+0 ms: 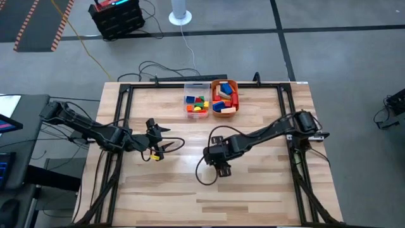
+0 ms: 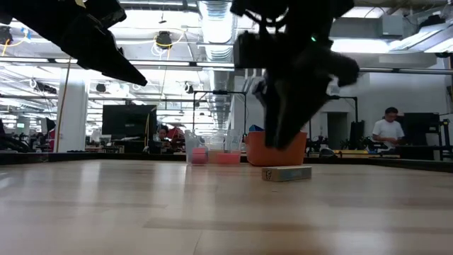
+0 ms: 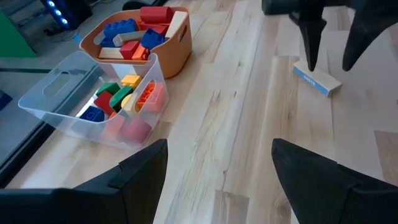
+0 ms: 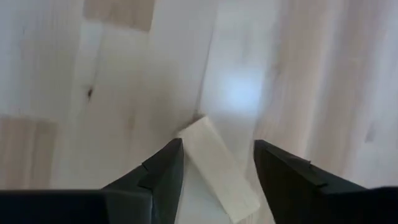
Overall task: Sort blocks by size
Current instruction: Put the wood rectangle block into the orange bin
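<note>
The left gripper point(image 1: 158, 140) hangs over the worktop point(image 1: 253, 190) toward its left edge, its fingers point(image 3: 140, 168) spread wide and holding nothing. At the middle of the far edge, a clear plastic tub point(image 1: 195, 105) and an orange tub point(image 1: 224, 98) stand side by side, both filled with coloured blocks point(image 3: 134, 34). Near the worktop's centre, the right gripper point(image 1: 223, 170) points down over a pale bar block point(image 3: 317, 80) with blue on one side, lying flat; its fingers point(image 4: 163, 171) stand parted on either side of the bar, not clamping it.
</note>
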Robot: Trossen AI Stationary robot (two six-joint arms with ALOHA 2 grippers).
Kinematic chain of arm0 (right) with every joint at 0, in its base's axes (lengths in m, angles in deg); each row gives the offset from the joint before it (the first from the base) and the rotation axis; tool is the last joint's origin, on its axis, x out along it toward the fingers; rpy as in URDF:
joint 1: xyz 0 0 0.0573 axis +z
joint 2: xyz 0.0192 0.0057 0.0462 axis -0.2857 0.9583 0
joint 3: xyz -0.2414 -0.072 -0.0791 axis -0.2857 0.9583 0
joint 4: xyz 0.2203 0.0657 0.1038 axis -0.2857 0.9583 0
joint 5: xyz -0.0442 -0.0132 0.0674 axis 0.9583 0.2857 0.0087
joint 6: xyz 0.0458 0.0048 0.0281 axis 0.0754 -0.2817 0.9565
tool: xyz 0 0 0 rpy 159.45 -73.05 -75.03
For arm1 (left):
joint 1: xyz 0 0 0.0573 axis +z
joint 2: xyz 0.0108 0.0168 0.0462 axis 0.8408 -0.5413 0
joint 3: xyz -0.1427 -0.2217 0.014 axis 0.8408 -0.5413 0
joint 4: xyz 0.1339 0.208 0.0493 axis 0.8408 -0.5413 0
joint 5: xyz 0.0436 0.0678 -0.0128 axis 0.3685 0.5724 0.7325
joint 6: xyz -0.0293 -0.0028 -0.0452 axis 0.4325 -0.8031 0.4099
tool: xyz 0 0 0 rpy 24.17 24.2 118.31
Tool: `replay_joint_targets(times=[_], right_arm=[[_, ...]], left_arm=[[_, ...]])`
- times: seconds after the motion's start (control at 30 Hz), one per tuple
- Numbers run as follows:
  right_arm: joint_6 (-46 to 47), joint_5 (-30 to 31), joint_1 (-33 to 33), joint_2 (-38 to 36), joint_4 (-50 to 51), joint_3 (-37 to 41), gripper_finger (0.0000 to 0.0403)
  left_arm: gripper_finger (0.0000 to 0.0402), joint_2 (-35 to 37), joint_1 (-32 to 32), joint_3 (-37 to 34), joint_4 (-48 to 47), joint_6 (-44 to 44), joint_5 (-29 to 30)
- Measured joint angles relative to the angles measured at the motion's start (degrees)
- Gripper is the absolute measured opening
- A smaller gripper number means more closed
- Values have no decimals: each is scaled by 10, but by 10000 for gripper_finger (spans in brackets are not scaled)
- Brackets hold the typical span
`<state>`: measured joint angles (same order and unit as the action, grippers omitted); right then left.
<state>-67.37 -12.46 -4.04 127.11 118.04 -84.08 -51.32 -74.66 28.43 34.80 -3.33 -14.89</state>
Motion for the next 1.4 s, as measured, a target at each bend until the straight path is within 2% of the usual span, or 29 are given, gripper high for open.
replay_joint_targets(times=[0.23, 0.4, 0.53, 0.7, 0.8, 0.97, 1.17, 1.33, 1.4], right_arm=[[-23, -24, -7, 22, -24, 41, 230], [-34, -13, -8, 21, -41, 59, 222], [-35, -14, -15, 20, -40, 61, 192], [-38, -14, -20, 20, -35, 61, 126], [-39, -12, -24, 20, -34, 61, 125], [-53, 23, -50, 1, 21, 52, 125], [-112, 80, -111, -73, 29, 32, 134], [-150, 152, -184, -136, -24, 26, 134], [-153, 161, -219, -146, -64, 25, 138]], left_arm=[[280, 0, 0, 0, -11, 4, 0], [280, 0, 0, 0, -10, 5, 0], [280, 0, 0, 0, -10, 6, 0], [280, 0, 0, 0, -10, 6, 0], [280, 0, 0, 0, -10, 6, 0], [280, 0, 0, 0, -10, 6, 0], [280, 0, 0, 0, -4, 4, 1], [280, 0, 0, 0, 7, 2, 2], [280, 0, 0, 0, 13, 2, 2]])
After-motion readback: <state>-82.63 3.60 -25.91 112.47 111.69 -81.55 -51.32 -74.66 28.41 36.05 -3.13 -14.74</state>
